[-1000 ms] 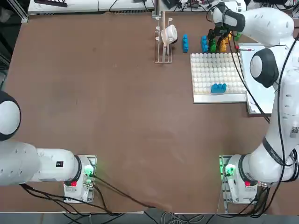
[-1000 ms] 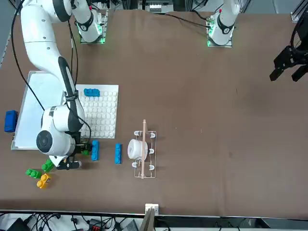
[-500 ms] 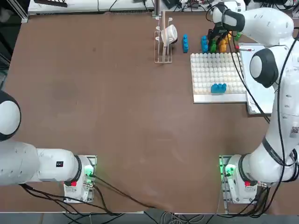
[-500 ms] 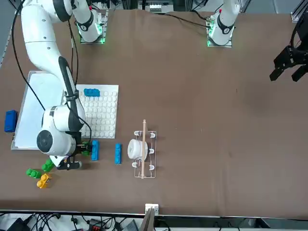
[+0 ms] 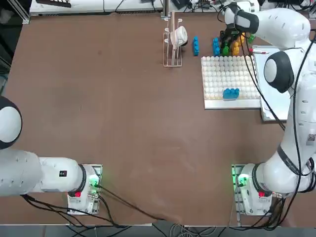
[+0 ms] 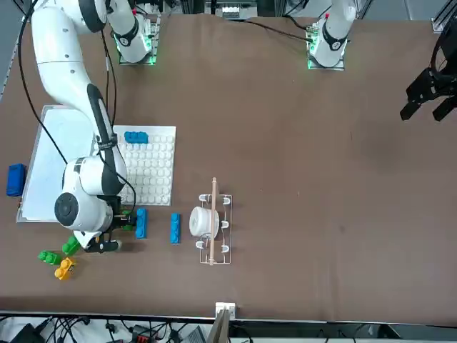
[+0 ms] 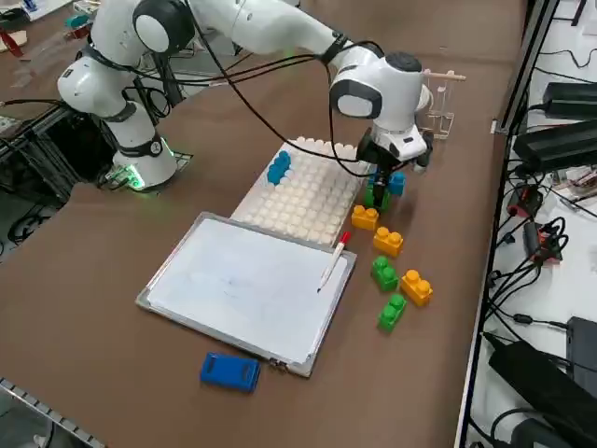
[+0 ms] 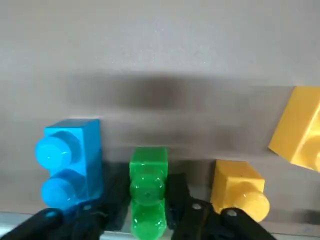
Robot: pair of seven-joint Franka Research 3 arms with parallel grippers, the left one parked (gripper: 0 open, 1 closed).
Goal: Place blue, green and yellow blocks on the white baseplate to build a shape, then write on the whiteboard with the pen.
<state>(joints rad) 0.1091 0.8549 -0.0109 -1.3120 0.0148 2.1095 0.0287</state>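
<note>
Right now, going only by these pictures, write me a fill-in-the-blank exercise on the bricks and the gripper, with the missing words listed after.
1. The right gripper has its fingers on either side of a ____ brick.
2. The only brick already on the studded white plate is ____.
3. The pen with the red end lies on the ____.
4. The chunky blue eraser rests on the ____, beside the framed panel's edge.

Missing words: green; blue; whiteboard; table
</note>
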